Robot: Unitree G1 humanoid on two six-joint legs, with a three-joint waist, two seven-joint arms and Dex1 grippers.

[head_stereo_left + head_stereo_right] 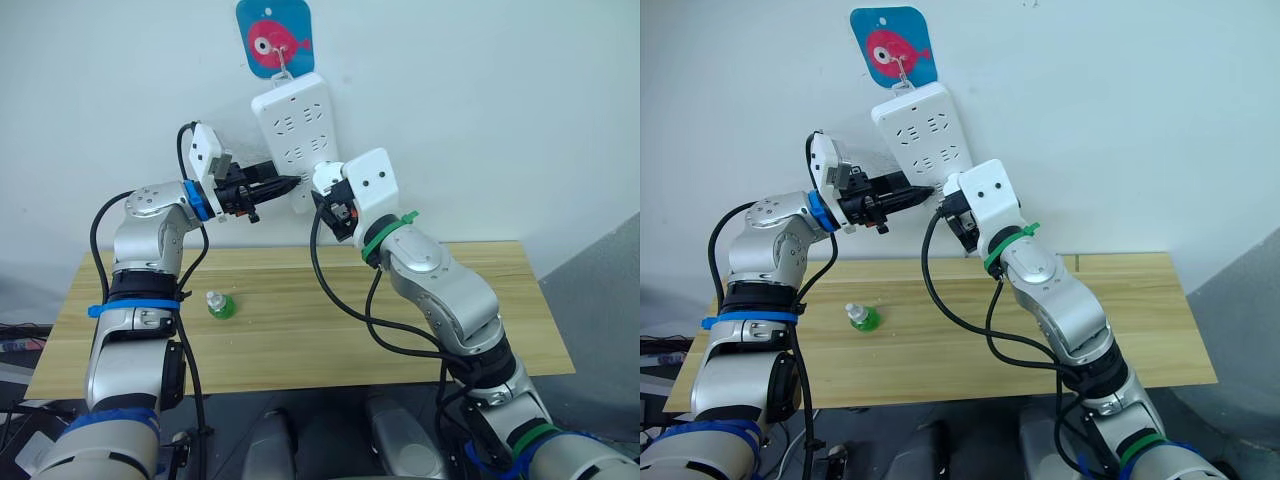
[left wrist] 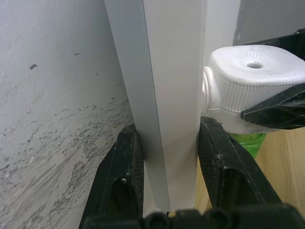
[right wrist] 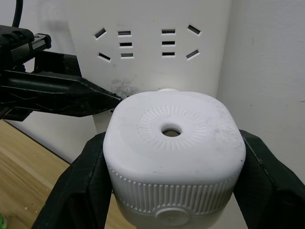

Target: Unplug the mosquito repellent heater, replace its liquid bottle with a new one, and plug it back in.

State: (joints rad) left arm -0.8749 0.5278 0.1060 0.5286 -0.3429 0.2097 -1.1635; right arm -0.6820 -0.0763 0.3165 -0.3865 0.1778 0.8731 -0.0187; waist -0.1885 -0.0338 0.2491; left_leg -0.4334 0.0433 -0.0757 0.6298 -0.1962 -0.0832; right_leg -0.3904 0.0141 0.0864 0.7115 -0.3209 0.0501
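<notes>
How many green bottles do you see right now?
2. One white-capped bottle stands on the wooden table; another green bottle shows under the heater, clamped in the right gripper at the power strip.

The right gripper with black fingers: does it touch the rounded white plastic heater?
Touching. In the right wrist view, the right gripper presses its black fingers against both sides of the heater.

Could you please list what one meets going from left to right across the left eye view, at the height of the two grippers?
Left gripper, jaws closed on the left edge of the power strip → mosquito repellent heater against the strip → right gripper, jaws clamped on the heater.
</notes>
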